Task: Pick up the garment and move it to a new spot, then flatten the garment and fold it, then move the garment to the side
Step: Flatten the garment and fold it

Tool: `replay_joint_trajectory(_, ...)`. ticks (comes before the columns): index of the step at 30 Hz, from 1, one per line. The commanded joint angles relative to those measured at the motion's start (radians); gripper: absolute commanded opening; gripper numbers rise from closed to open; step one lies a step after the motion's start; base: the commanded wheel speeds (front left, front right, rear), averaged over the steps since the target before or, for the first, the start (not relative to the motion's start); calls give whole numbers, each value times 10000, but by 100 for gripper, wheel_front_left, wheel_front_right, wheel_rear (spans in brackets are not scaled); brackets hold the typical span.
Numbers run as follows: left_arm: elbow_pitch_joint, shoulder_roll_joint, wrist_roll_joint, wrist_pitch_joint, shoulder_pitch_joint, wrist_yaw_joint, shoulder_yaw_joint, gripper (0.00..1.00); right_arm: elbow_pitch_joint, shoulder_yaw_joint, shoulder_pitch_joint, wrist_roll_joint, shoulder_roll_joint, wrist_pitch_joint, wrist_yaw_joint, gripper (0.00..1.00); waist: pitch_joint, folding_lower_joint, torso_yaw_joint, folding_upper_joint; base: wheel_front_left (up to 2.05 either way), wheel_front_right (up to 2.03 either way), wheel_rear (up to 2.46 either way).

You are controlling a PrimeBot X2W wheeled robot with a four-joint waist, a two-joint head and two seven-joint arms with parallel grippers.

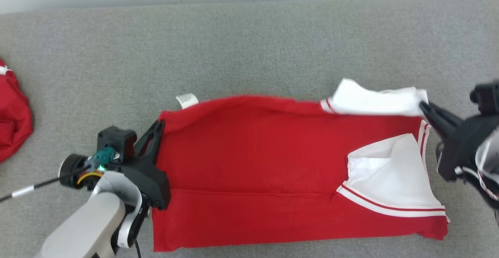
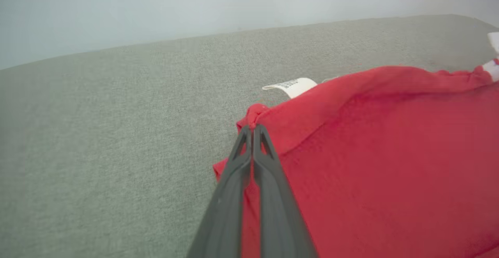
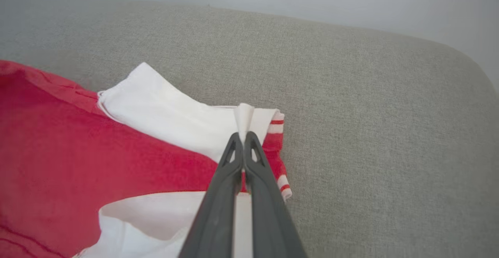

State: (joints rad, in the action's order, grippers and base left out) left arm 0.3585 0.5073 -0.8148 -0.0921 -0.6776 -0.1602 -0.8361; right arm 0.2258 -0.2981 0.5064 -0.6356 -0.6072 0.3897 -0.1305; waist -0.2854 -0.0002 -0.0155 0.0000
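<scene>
**A:** What takes up the most room in the head view?

**B:** A grey woven surface [image 1: 249, 47]. It runs from edge to edge, with a pale wall behind it at 12 o'clock.

**A:** And the garment?

**B:** The red garment [image 1: 253, 164] lies flat on that surface, from the centre down toward 6 o'clock. Its long axis runs 9 to 3 o'clock, with the hem end at 9 and the sleeve end at 3. A crease follows that axis through the near part.

**A:** Is there anything else red?

**B:** A bunched red cloth [image 1: 11, 117] sits at the 9 o'clock edge, well apart from the garment.

**A:** How are the arms posed?

**B:** The pale left forearm [image 1: 89, 227] comes in from 7 o'clock, and its fingers point toward 1 o'clock. The dark right arm [image 1: 464, 141] enters from 3 o'clock, and its fingers point toward 10 o'clock.

**A:** What about the sleeves?

**B:** Both are white with red-striped cuffs. The far sleeve [image 1: 374, 100] is at the far right corner. The near sleeve [image 1: 390, 172] lies folded over the red body toward 4 o'clock.

**A:** Are the grippers holding anything?

**B:** The left gripper [image 1: 158, 125] has its fingers pressed together on the far hem corner, and red cloth bunches at the tips. The right gripper [image 1: 423, 106] is clamped tight on the far sleeve's edge. In the right wrist view a small peak of white fabric stands above its tips.

**A:** And the smallest thing?

**B:** A white label [image 1: 187, 100] sticks out past the far edge, at 1 o'clock from the left gripper.
</scene>
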Motion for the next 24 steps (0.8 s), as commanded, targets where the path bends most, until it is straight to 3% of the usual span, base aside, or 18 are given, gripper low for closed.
replay_joint_trajectory(1, 89, -101, -165, -176, 221, -123, 86, 0, -307, 156, -382, -70, -112, 116, -1, 0, 122, 2, 48, 0, 0, 0, 0)
replay_joint_trajectory(4, 256, -269, -341, -519, 600, -312, 244, 0, -1108, 467, -1301, -170, -63, 573, -1, 0, 224, 2, 75, 0, 0, 0, 0)
replay_joint_trajectory(14, 541, -472, -918, -886, 1472, -325, 459, 0, -2659, 1613, -3091, 380, 271, 1821, -1, 0, 440, 2, 126, 0, 0, 0, 0)
replay_joint_trajectory(24, 397, -517, -1181, -1022, 2112, -415, 438, 0, -3735, 2728, -4560, 938, 1173, 3130, -1, 0, 610, 2, 184, 0, 0, 0, 0)
